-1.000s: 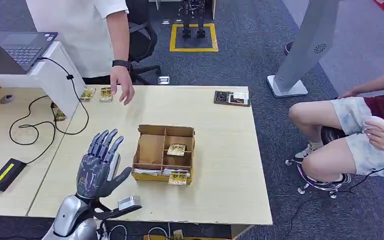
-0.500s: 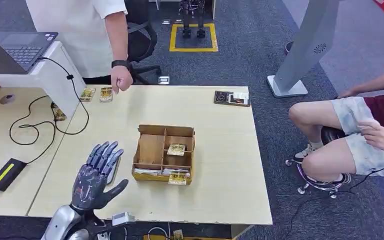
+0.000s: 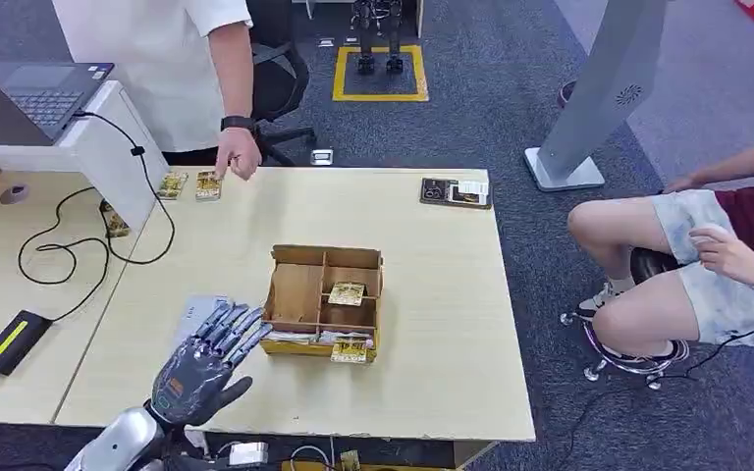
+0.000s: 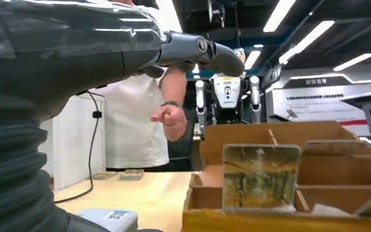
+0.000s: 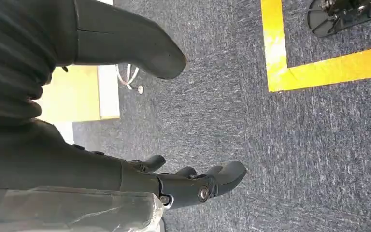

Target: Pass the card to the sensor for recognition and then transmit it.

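Several cards (image 3: 347,292) sit upright in box (image 3: 297,295) on desk (image 3: 432,294) — easy to pinch. Left hand (image 3: 203,365) empty, fingers spread, just beside box. Right hand (image 5: 174,181) empty — hanging over floor.

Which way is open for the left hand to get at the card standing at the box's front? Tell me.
Probably yes, from above: the left hand hovers open beside the cardboard box, and the upright card sticks up over the front wall with nothing covering it.

Grey carpet (image 3: 491,88), yellow floor marking (image 3: 380,96), black office chair (image 3: 280,83)
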